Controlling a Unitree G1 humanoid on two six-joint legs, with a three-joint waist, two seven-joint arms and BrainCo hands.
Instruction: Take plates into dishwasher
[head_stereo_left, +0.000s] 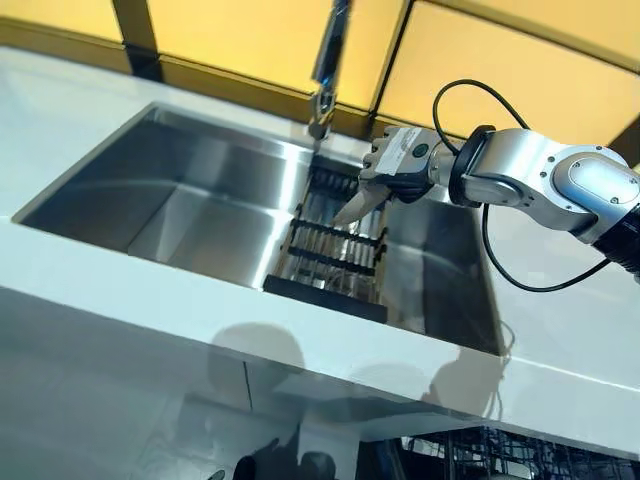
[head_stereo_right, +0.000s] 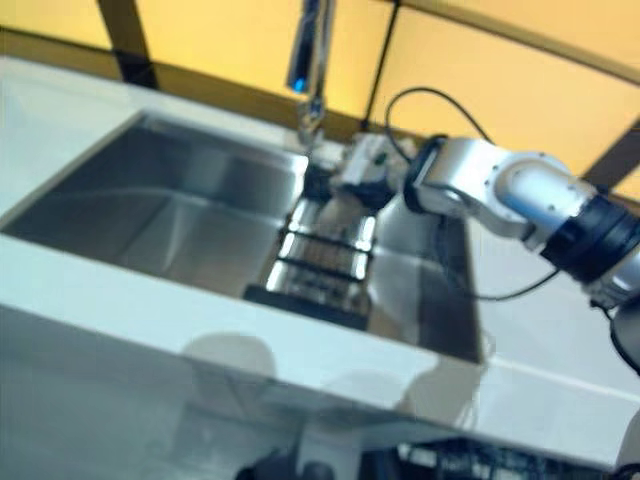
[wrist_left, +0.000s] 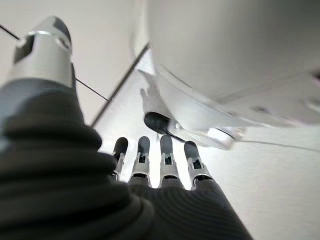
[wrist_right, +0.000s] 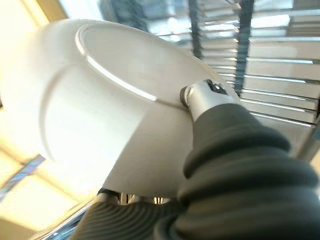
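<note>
My right hand (head_stereo_left: 400, 165) reaches over the right part of the steel sink (head_stereo_left: 190, 200) and is shut on a white plate (wrist_right: 100, 100). In the right wrist view its thumb (wrist_right: 205, 97) presses on the plate's underside, with the fingers hidden beneath the rim. From the head the plate (head_stereo_left: 357, 206) shows edge-on as a pale sliver, tilted, just above the black dish rack (head_stereo_left: 330, 255) standing in the sink. My left hand (wrist_left: 160, 170) appears only in its own wrist view, fingers straight, holding nothing, away from the sink.
A tap (head_stereo_left: 327, 70) stands behind the sink, close to the left of my right hand. White countertop (head_stereo_left: 560, 330) surrounds the basin. A dishwasher's wire rack (head_stereo_left: 500, 455) shows below the counter's front edge at the lower right.
</note>
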